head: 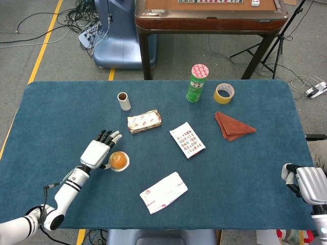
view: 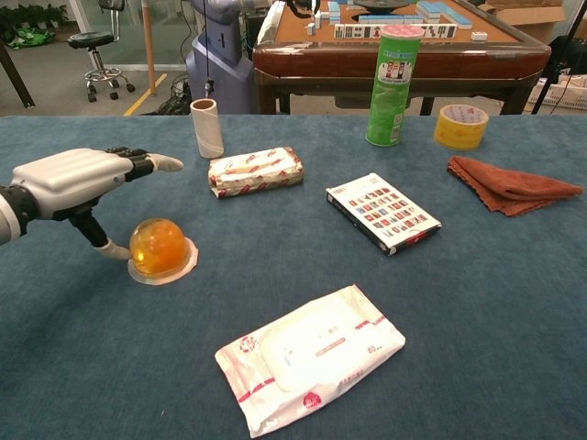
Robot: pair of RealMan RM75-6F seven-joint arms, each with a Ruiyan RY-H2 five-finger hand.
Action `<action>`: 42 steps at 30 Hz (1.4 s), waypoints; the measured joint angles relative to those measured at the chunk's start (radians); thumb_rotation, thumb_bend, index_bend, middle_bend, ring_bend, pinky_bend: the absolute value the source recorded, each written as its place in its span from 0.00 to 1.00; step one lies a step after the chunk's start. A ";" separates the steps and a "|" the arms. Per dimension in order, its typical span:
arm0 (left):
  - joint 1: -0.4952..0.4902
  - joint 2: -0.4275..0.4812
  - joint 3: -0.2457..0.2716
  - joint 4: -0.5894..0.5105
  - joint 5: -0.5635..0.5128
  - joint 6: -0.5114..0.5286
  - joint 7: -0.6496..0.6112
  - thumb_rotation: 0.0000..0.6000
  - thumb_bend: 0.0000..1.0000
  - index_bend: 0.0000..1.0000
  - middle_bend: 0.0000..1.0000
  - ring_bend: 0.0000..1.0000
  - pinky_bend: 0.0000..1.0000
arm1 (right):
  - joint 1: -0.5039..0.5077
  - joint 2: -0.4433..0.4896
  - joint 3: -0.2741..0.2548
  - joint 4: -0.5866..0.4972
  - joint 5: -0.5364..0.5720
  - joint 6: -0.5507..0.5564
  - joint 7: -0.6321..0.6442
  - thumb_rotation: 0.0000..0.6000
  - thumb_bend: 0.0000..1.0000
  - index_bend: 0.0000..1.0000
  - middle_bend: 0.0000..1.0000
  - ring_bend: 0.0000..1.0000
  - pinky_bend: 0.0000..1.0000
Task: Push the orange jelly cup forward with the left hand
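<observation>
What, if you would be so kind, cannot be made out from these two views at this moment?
- Right hand: cut off by the head view's edge, absent from the chest view; its finger pose is unclear.
- Left hand and orange jelly cup: the thumb tip meets the cup's rim, but firm contact is unclear.
- Wipes packet: print too small.
</observation>
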 measured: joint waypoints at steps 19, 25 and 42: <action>-0.049 -0.128 -0.024 0.141 0.004 0.053 -0.058 1.00 0.00 0.00 0.00 0.00 0.00 | 0.001 0.003 0.000 0.000 0.001 -0.002 0.007 1.00 1.00 0.92 0.79 0.75 0.93; -0.074 -0.154 -0.041 0.152 -0.001 0.056 -0.038 1.00 0.00 0.00 0.00 0.00 0.00 | 0.000 0.005 -0.002 0.000 -0.005 0.000 0.012 1.00 1.00 0.92 0.79 0.75 0.93; -0.128 -0.217 -0.064 0.195 -0.038 0.029 0.004 1.00 0.00 0.00 0.00 0.00 0.00 | -0.003 0.011 -0.002 0.004 -0.009 0.007 0.029 1.00 1.00 0.92 0.79 0.75 0.93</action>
